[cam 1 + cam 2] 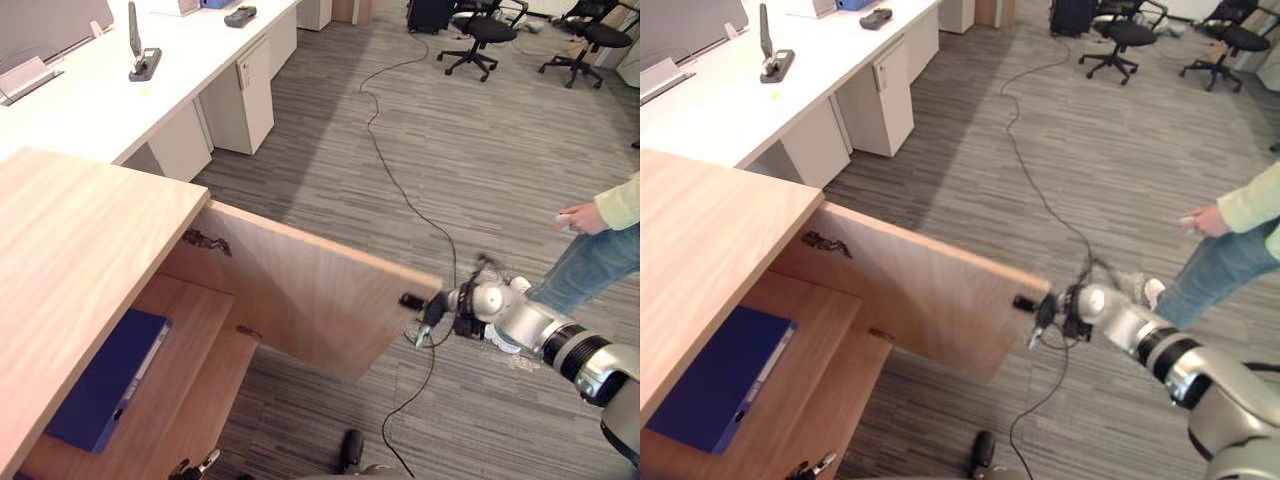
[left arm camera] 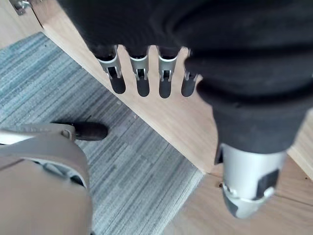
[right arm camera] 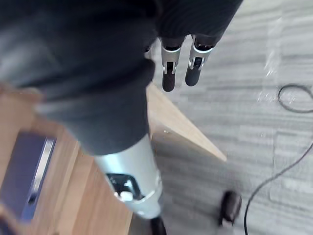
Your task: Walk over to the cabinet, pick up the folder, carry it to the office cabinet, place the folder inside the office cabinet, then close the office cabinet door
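From my screen I get only part of the folder (image 1: 105, 380): the side away from the shelf's (image 1: 195, 320) front edge is hidden under the cabinet top (image 1: 80, 260), and in the right wrist view it is blurred and cut by the picture's edge. The right robot hand (image 1: 440, 308) sits at the door's (image 1: 300, 290) free edge, too small and smeared to tell whether it touches. The left robot hand (image 1: 200, 464) shows fingertips alone, at the bottom edge. The person (image 1: 600, 250) is cut off (sleeve, hand, one leg).
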You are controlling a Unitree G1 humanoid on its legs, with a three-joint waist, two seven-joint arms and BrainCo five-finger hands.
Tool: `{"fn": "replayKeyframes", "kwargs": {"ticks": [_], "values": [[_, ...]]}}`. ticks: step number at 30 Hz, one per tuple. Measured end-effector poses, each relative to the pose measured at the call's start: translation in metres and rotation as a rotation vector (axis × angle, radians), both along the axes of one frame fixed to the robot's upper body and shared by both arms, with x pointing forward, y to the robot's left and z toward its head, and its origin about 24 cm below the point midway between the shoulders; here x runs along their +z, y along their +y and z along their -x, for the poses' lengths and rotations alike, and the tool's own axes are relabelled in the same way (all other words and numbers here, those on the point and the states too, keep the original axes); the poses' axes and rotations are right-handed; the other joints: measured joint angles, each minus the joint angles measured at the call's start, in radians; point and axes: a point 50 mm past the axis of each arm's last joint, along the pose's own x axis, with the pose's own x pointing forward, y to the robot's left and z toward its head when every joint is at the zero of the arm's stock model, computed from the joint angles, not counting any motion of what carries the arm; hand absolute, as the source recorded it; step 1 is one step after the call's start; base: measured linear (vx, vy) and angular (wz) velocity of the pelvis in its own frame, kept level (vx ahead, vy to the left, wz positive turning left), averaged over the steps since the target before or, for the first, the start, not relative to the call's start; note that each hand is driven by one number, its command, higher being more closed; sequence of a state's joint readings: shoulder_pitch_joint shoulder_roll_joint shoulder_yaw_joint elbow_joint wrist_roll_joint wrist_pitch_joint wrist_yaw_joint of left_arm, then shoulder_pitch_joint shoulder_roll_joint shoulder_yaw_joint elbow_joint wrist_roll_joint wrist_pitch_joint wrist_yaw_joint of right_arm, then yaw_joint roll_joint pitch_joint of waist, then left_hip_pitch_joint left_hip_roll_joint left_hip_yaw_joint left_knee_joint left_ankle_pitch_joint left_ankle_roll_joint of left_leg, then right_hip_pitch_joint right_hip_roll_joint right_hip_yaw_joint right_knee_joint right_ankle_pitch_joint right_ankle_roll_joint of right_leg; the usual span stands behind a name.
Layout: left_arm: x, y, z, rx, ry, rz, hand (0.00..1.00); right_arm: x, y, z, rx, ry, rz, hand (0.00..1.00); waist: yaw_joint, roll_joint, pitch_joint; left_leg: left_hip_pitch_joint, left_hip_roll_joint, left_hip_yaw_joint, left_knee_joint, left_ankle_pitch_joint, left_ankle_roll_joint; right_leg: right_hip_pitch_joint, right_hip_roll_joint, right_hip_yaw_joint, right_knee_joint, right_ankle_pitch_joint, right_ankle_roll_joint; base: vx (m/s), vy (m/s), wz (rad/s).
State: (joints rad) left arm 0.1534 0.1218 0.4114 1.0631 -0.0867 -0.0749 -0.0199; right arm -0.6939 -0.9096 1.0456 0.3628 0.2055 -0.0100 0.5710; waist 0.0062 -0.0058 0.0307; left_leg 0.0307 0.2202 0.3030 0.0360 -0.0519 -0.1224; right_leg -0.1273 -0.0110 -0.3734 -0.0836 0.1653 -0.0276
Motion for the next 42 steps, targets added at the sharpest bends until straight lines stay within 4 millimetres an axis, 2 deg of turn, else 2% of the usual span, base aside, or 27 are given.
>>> {"fn": "replayKeyframes", "kwargs": {"ticks": [3,4,7,10,13,14,15,17,20,23,25,27,29,30,32,33,34,35,36,37,39,41,42], "values": [[0.001,0.001,-0.002,0.011,-0.013,0.006,0.0,-0.006,0.027,0.017,0.151,0.094,-0.017,0.0,0.014,-0.012,-0.013,-0.031,0.002,0.009,0.018,-0.007,0.006,-0.028,0.002,0.015,0.0,0.003,-0.004,-0.07,-0.022,-0.11],[0.001,0.001,-0.003,0.016,-0.016,0.008,0.0,-0.011,0.037,0.025,0.205,0.136,-0.031,0.0,0.026,-0.014,-0.014,-0.032,0.003,0.009,0.019,-0.006,0.007,-0.03,0.004,0.018,0.0,0.005,-0.007,-0.04,-0.021,-0.03],[0.0,0.001,-0.001,0.038,-0.018,0.013,0.0,-0.021,0.055,0.045,0.311,0.231,-0.056,0.0,0.048,-0.017,-0.018,-0.033,0.004,0.006,0.018,-0.004,0.008,-0.029,0.005,0.018,0.0,0.007,-0.009,0.0,0.0,0.0],[0.0,0.0,0.004,0.046,-0.009,0.022,0.0,-0.026,0.059,0.055,0.353,0.288,-0.051,0.0,0.059,-0.027,-0.021,-0.033,0.003,0.005,0.018,-0.004,0.007,-0.029,0.004,0.018,0.0,0.009,-0.012,0.0,0.0,0.0],[-0.001,0.0,0.005,0.063,-0.013,0.029,0.0,-0.033,0.058,0.06,0.355,0.327,-0.033,0.0,0.069,-0.052,-0.023,-0.037,0.002,0.0,0.018,-0.003,0.006,-0.031,0.0,0.016,0.0,0.012,-0.015,0.05,0.038,0.04],[-0.001,0.0,0.005,0.073,-0.017,0.034,0.0,-0.039,0.06,0.063,0.374,0.341,-0.008,0.0,0.073,-0.068,-0.03,-0.042,0.002,-0.009,0.02,-0.001,0.003,-0.031,-0.003,0.01,0.001,0.014,-0.018,0.06,0.048,0.11],[-0.001,0.0,0.005,0.077,-0.021,0.038,0.0,-0.042,0.062,0.064,0.379,0.348,0.0,0.0,0.075,-0.074,-0.033,-0.046,0.002,-0.015,0.021,0.0,0.001,-0.031,-0.004,0.004,0.001,0.014,-0.018,0.07,0.046,0.19],[0.0,-0.003,0.002,0.096,-0.05,0.065,0.0,-0.056,0.069,0.066,0.378,0.383,0.015,0.0,0.102,-0.095,-0.034,-0.054,0.0,-0.03,0.023,0.005,-0.003,-0.028,-0.01,-0.014,0.001,0.014,-0.018,0.06,0.025,0.23],[-0.002,-0.006,0.002,0.157,-0.079,0.117,0.0,-0.073,0.083,0.066,0.402,0.38,0.063,0.0,0.141,-0.113,-0.027,-0.076,-0.009,-0.079,0.022,0.017,-0.002,-0.021,-0.021,-0.062,0.001,0.012,-0.015,0.04,0.012,0.51],[-0.003,-0.008,0.007,0.236,-0.092,0.154,0.0,-0.088,0.112,0.068,0.468,0.35,0.109,0.0,0.192,-0.128,-0.014,-0.091,-0.023,-0.163,0.022,0.028,0.006,0.014,-0.04,-0.132,0.001,-0.001,-0.001,0.03,0.03,0.72],[-0.004,-0.011,0.009,0.254,-0.089,0.163,0.0,-0.09,0.13,0.066,0.483,0.306,0.094,0.0,0.214,-0.136,-0.01,-0.108,-0.034,-0.207,0.022,0.029,0.015,0.027,-0.054,-0.173,0.001,-0.006,0.006,0.01,0.061,0.74],[-0.005,-0.013,0.011,0.267,-0.087,0.171,0.0,-0.09,0.148,0.058,0.435,0.259,0.046,0.0,0.228,-0.138,-0.004,-0.118,-0.047,-0.251,0.02,0.035,0.024,0.042,-0.069,-0.215,0.001,-0.011,0.013,0.02,0.079,0.74],[-0.005,-0.015,0.012,0.276,-0.086,0.177,0.0,-0.09,0.16,0.043,0.274,0.194,-0.051,0.0,0.246,-0.128,0.004,-0.13,-0.07,-0.318,0.024,0.04,0.032,0.071,-0.098,-0.279,0.009,-0.026,0.033,0.04,0.106,0.83],[-0.005,-0.016,0.011,0.277,-0.088,0.178,0.0,-0.091,0.159,0.04,0.223,0.179,-0.063,0.0,0.246,-0.125,0.005,-0.137,-0.077,-0.342,0.028,0.041,0.033,0.079,-0.105,-0.3,0.017,-0.03,0.039,0.06,0.123,1.06],[-0.006,-0.019,0.008,0.278,-0.091,0.18,0.0,-0.108,0.136,0.037,-0.008,0.186,-0.106,0.0,0.245,-0.107,0.015,-0.159,-0.096,-0.425,0.051,0.037,0.044,0.08,-0.139,-0.291,0.111,-0.071,0.066,0.09,0.176,1.34],[-0.007,-0.024,0.007,0.257,-0.081,0.182,0.0,-0.125,0.106,0.043,-0.258,0.207,-0.17,0.0,0.229,-0.084,0.025,-0.18,-0.121,-0.522,0.08,0.031,0.053,0.064,-0.177,-0.117,0.236,-0.106,0.046,0.07,0.188,1.63],[-0.007,-0.024,0.008,0.248,-0.075,0.181,0.0,-0.132,0.095,0.047,-0.366,0.217,-0.198,0.0,0.217,-0.073,0.028,-0.191,-0.135,-0.563,0.091,0.032,0.055,0.04,-0.191,-0.038,0.299,-0.131,0.034,0.08,0.149,2.13],[-0.007,-0.024,0.007,0.241,-0.073,0.176,0.0,-0.145,0.074,0.057,-0.565,0.234,-0.241,0.0,0.198,-0.067,0.031,-0.213,-0.164,-0.643,0.112,0.038,0.061,-0.007,-0.207,0.114,0.41,-0.209,0.04,0.08,0.03,1.91],[-0.006,-0.023,0.005,0.236,-0.072,0.168,0.0,-0.155,0.059,0.069,-0.718,0.252,-0.261,0.0,0.181,-0.067,0.031,-0.229,-0.192,-0.711,0.122,0.042,0.06,-0.004,-0.199,0.219,0.42,-0.259,0.068,0.09,-0.034,2.46],[-0.005,-0.023,0.001,0.222,-0.078,0.16,0.0,-0.169,0.039,0.088,-0.909,0.289,-0.276,0.0,0.169,-0.067,0.031,-0.242,-0.232,-0.795,0.123,0.049,0.05,0.012,-0.199,0.304,0.401,-0.292,0.097,0.08,-0.131,2.24],[-0.004,-0.023,-0.003,0.205,-0.088,0.152,0.0,-0.184,0.022,0.114,-1.098,0.347,-0.268,0.0,0.163,-0.065,0.035,-0.244,-0.267,-0.883,0.116,0.058,0.039,0.033,-0.205,0.328,0.364,-0.303,0.114,0.03,-0.119,1.86],[-0.002,-0.023,-0.01,0.188,-0.108,0.139,0.0,-0.203,0.007,0.159,-1.333,0.462,-0.257,0.0,0.154,-0.057,0.03,-0.243,-0.281,-1.004,0.069,0.082,0.002,0.1,-0.197,0.276,0.314,-0.377,0.188,0.04,-0.278,1.69],[-0.002,-0.027,-0.01,0.188,-0.105,0.15,0.0,-0.205,0.003,0.167,-1.379,0.477,-0.251,0.0,0.149,-0.039,0.028,-0.243,-0.265,-1.03,0.051,0.087,-0.002,0.107,-0.184,0.238,0.313,-0.378,0.179,0.05,-0.385,1.22]]}}
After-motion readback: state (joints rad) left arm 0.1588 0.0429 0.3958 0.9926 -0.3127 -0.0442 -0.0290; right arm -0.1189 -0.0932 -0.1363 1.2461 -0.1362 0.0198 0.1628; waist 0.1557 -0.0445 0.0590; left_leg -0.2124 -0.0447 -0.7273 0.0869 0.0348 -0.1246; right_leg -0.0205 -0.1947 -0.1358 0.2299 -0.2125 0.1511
